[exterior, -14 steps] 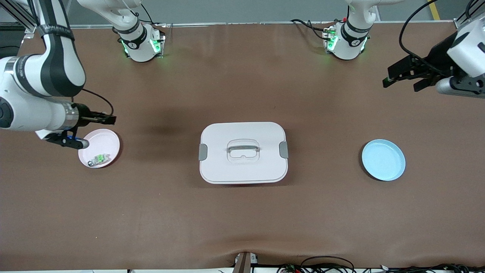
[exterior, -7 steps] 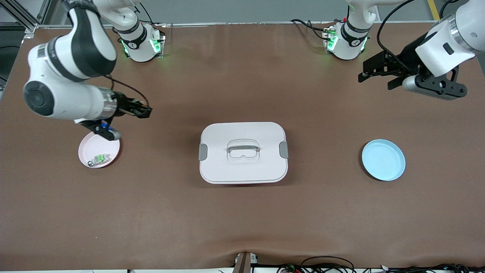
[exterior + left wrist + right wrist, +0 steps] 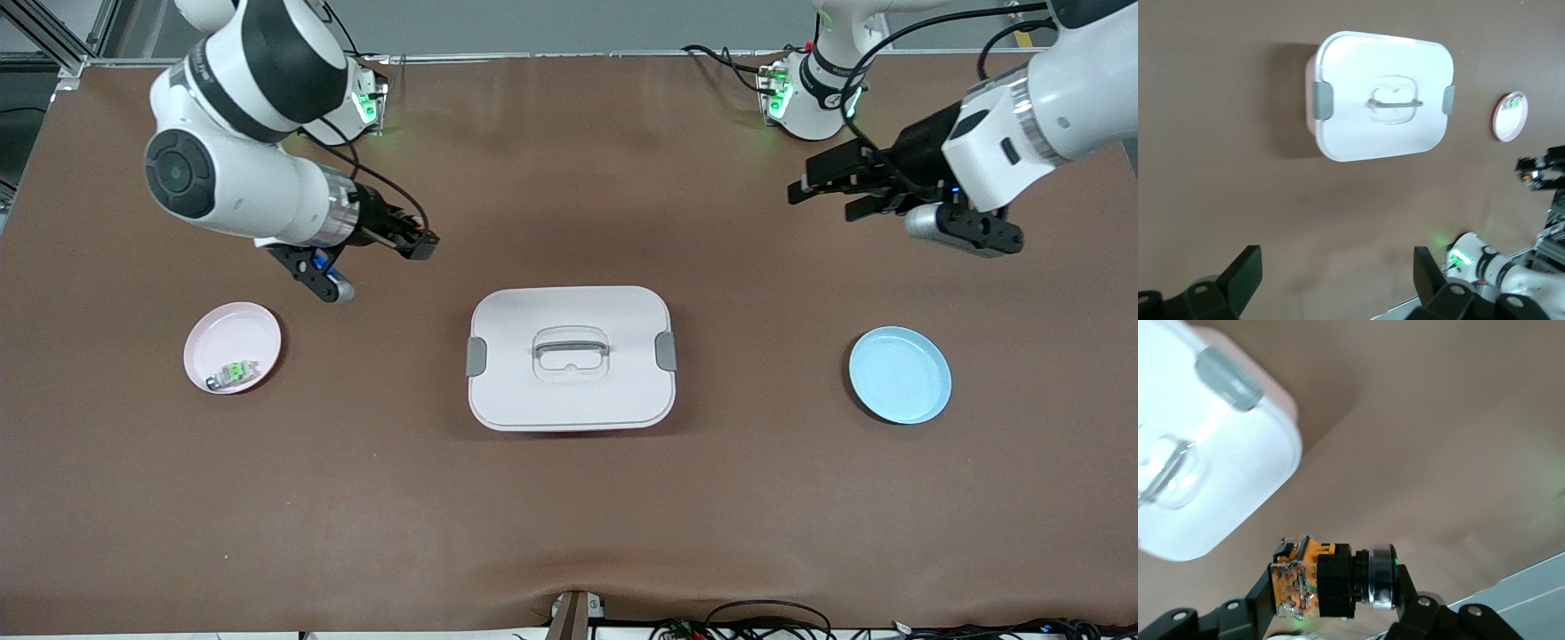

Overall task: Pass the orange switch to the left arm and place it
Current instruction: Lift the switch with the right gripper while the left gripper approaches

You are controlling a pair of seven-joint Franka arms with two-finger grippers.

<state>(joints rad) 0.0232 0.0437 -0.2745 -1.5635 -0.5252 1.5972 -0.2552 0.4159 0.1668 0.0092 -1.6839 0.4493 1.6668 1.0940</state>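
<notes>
My right gripper (image 3: 420, 245) is shut on the orange switch (image 3: 1317, 581), a small black block with an orange, clear-cased end and a silver ring. It hangs over bare table off the box's corner, toward the right arm's end. The white box (image 3: 569, 357) with grey latches sits mid-table and also shows in the right wrist view as the box (image 3: 1205, 460) and in the left wrist view as the box (image 3: 1381, 103). My left gripper (image 3: 822, 204) is open and empty over bare table toward the left arm's end; its fingers (image 3: 1241, 280) stand wide apart.
A pink plate (image 3: 244, 331) holding a clear-grey component with a green top (image 3: 233, 372) lies toward the right arm's end. A blue plate (image 3: 900, 374) lies toward the left arm's end. Both arm bases stand along the table's back edge.
The right arm has carried the switch from over the pink plate toward the middle of the table. The left arm has swung in from the table's end toward the middle, still open.
</notes>
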